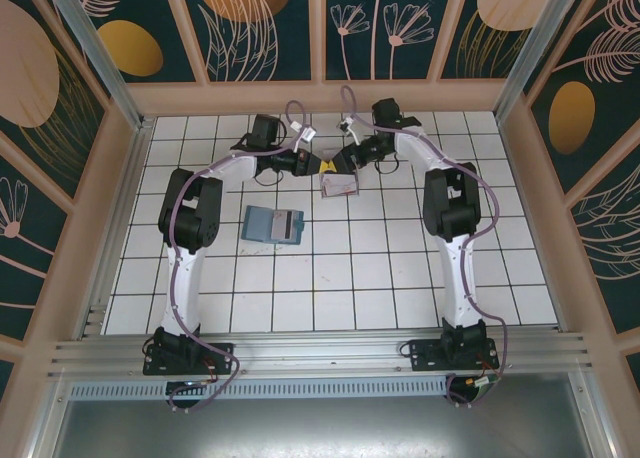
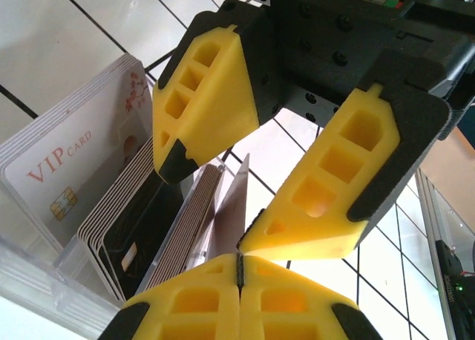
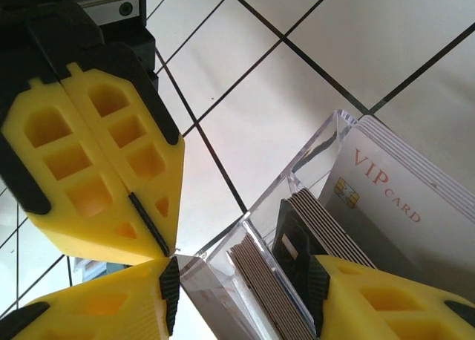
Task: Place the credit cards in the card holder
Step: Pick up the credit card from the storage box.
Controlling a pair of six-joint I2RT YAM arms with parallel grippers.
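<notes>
Several credit cards stand in a clear tray (image 1: 340, 186) at the far middle: a pale VIP card (image 2: 74, 162), dark ones (image 3: 293, 240) and striped stacks (image 3: 271, 295). Both grippers meet just above the tray. My left gripper (image 2: 240, 257) is shut on the edge of one pale card (image 2: 231, 206), which stands up from its fingertips. My right gripper (image 3: 243, 280) is open around that same card (image 3: 204, 292), with one pad close beside it and the other finger (image 3: 386, 299) well apart. The teal card holder (image 1: 273, 224) lies flat on the tiles, nearer and to the left.
The white tiled table is walled by wooden panels at the back and sides. The tray's clear rim (image 3: 326, 139) rises just under both grippers. Open tiles lie between the tray and the card holder and across the near half.
</notes>
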